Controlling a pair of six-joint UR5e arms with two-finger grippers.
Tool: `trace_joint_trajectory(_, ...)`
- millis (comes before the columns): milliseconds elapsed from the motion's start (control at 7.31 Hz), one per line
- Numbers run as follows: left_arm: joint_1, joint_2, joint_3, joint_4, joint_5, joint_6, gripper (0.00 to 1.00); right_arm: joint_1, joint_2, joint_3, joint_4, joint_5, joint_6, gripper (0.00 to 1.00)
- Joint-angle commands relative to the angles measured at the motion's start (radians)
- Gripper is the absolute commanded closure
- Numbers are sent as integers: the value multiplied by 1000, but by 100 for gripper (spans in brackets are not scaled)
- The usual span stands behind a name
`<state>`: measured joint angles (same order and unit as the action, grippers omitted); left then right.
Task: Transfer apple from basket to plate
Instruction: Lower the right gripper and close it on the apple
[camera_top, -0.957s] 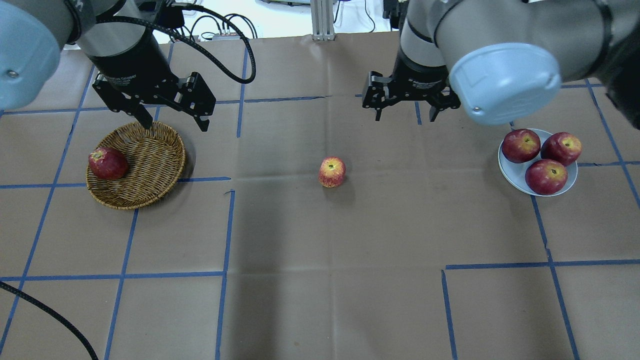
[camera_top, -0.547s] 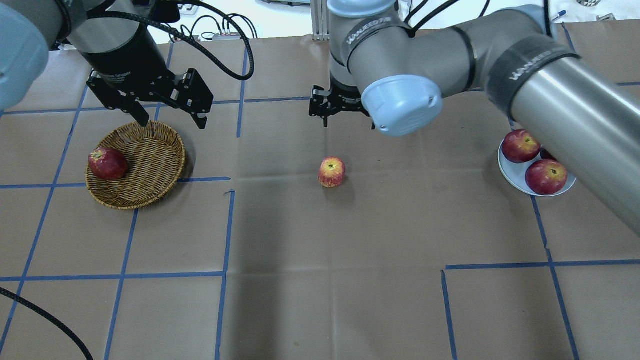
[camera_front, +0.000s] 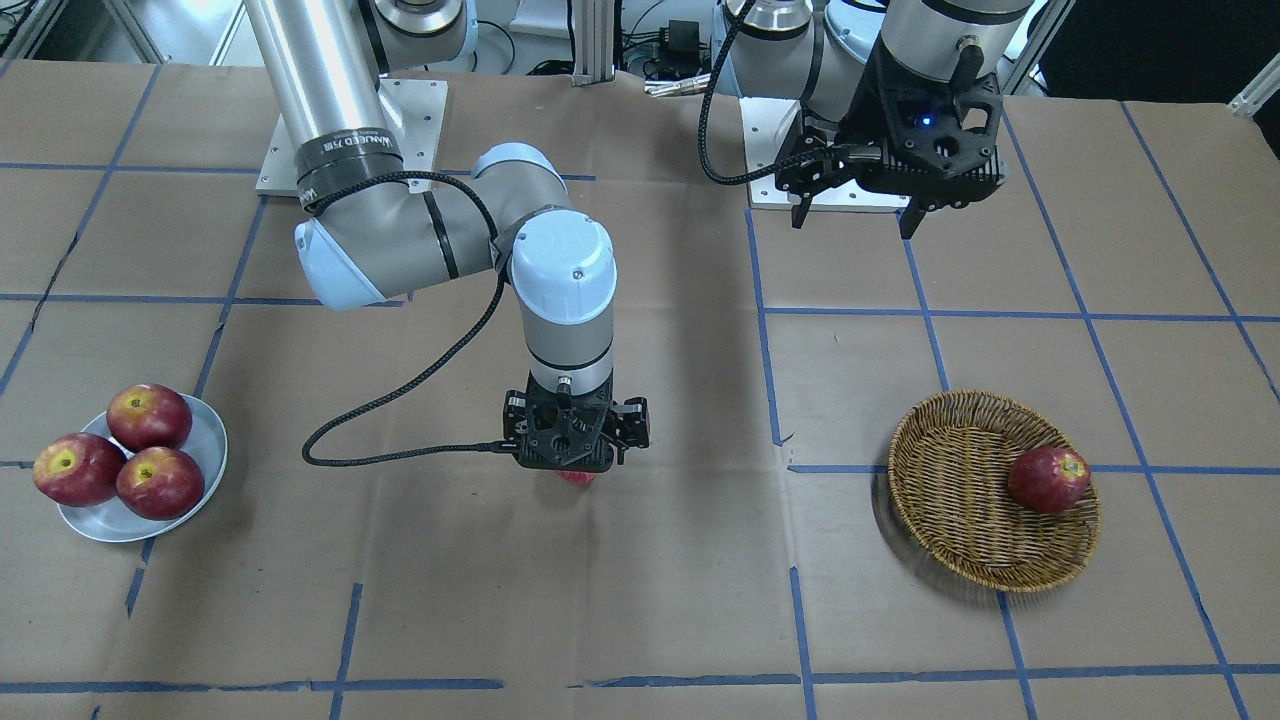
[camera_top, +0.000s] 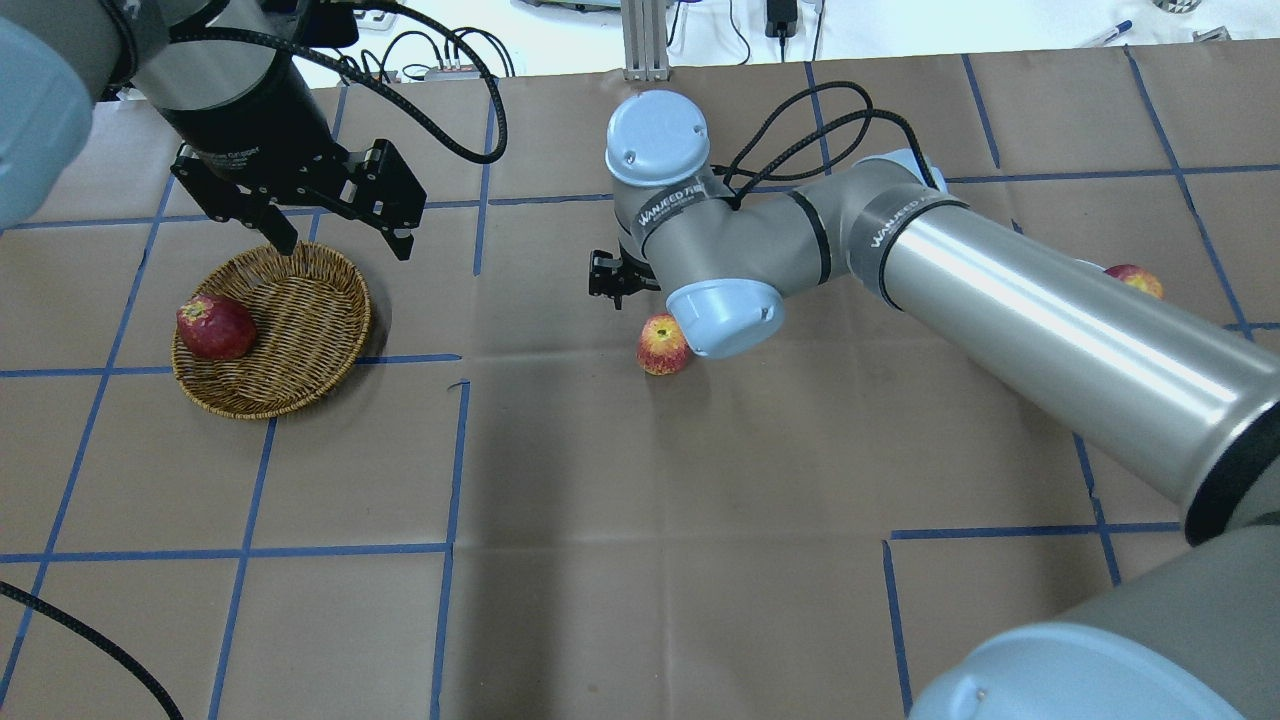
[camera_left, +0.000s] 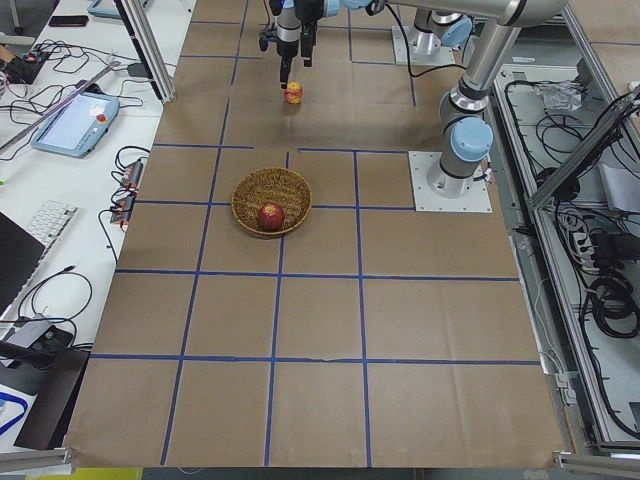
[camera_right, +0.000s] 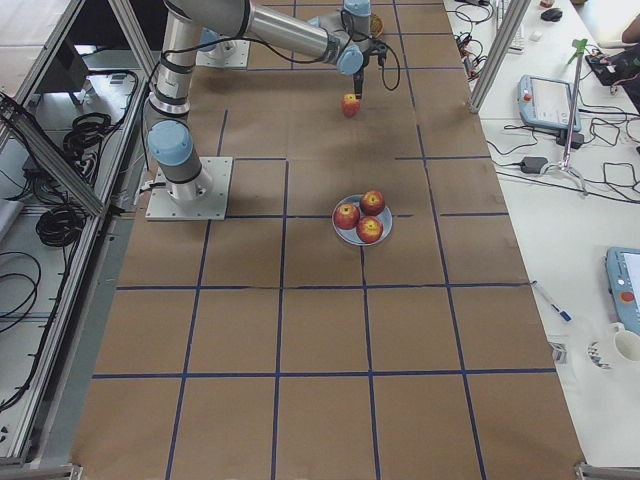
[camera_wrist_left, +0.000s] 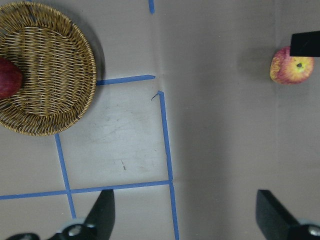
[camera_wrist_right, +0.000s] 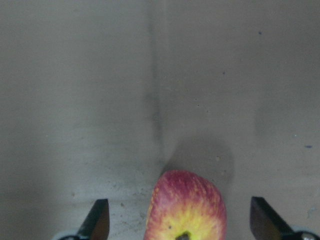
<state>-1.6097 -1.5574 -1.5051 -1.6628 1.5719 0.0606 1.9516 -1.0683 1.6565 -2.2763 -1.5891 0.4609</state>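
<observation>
Eyeballing this one, we'd say the next move hangs on a single thing: the lighter red apple with yellow-orange streaks (camera_top: 662, 345) sits pretty much straight below the right gripper (camera_wrist_right: 182, 222). It's stem up on the brown paper-covered table (camera_top: 640, 560), out in the middle. That leaves it well apart from both the tan woven wicker basket (camera_top: 300, 400) and the small pale grey-blue plate (camera_front: 215, 450). In the right wrist view it's between the two fingertips (camera_wrist_right: 100, 220), roughly centred with a gap on each side. It's low at that view's bottom edge though, so we reckon a small nudge might help before dropping. The jaws are spread wide with nothing in them. From the side view the tips look just above the apple rather than around it, but we can't say for sure. It's roundish, so there's no real long axis to line up with. The left gripper (camera_top: 345, 245) is wide open and empty too, hanging up high near the basket and its one dark red apple (camera_top: 215, 327). So the right arm is clearly nearer. The plate carries three dark red apples (camera_front: 150, 417), so room there looks tight.
</observation>
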Motion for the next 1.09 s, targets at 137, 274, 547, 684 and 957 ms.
trace_joint_trajectory(137, -1, -3, 9, 5, 0, -4, 1, -3, 51, 48, -61, 3, -5, 0)
trace_joint_trajectory(274, -1, -4, 11, 14, 0, -4, 1, -2, 51, 46, -61, 3, -5, 0)
trace_joint_trajectory(547, -1, -1, 10, 17, 0, -4, 1, 7, 48, 46, -46, 0, -11, 0)
trace_joint_trajectory(684, -1, 0, 10, 17, 0, -4, 1, 7, 48, 46, -46, 1, -14, 11)
trace_joint_trajectory(957, -1, 2, 10, 17, 0, -2, 1, 6, 44, 48, -40, 0, -31, 39)
